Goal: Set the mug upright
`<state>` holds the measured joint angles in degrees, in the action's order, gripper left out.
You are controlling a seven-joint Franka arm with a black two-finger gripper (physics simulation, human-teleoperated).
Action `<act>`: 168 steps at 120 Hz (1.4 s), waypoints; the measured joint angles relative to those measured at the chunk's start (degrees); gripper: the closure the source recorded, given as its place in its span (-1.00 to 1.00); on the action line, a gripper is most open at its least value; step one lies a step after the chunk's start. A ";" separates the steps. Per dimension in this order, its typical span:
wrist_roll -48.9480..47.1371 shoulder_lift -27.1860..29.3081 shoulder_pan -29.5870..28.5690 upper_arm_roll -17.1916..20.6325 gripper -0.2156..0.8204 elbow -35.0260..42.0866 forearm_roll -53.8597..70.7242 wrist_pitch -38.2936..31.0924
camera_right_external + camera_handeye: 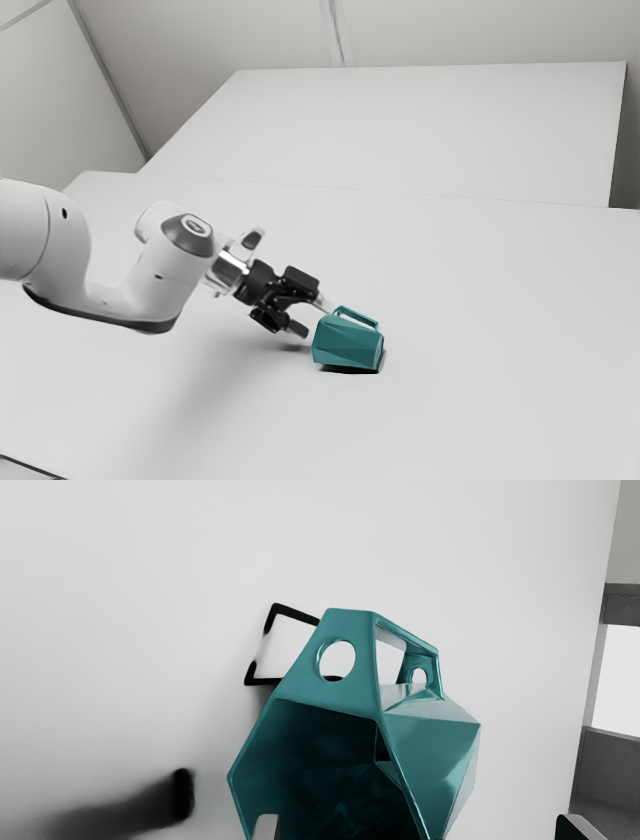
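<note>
Just ahead of the spread tool (311, 316), mug (348, 343) on its side, mouth toward tool; likely lining up the grasp; next, straddle one side, close, tilt upright.

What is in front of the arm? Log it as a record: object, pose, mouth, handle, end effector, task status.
object: teal faceted mug
pose: lying on its side on the white table
mouth: facing the end effector
handle: on the mug's upper side
end effector: open, fingers apart, close to the mouth
task status: mug not yet upright
</note>
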<state>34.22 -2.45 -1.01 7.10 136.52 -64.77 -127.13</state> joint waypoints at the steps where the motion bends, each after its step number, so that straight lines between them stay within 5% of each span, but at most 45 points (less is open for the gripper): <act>1: 0.21 -0.03 0.07 0.09 -0.58 0.00 -0.14 0.07; 33: 5.86 -0.91 1.12 2.35 -0.54 -0.30 -4.03 1.27; 57: 8.66 -0.92 0.65 2.70 0.37 -0.35 -6.11 1.54; 80: 10.48 -0.83 0.61 3.92 0.75 -0.44 -7.75 1.65; 128: 11.02 5.26 0.84 4.17 0.91 -1.12 -6.67 1.50; 168: -0.30 8.09 1.16 1.73 0.93 -16.87 34.77 6.66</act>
<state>33.92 5.65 0.16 8.83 119.65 -30.00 -120.47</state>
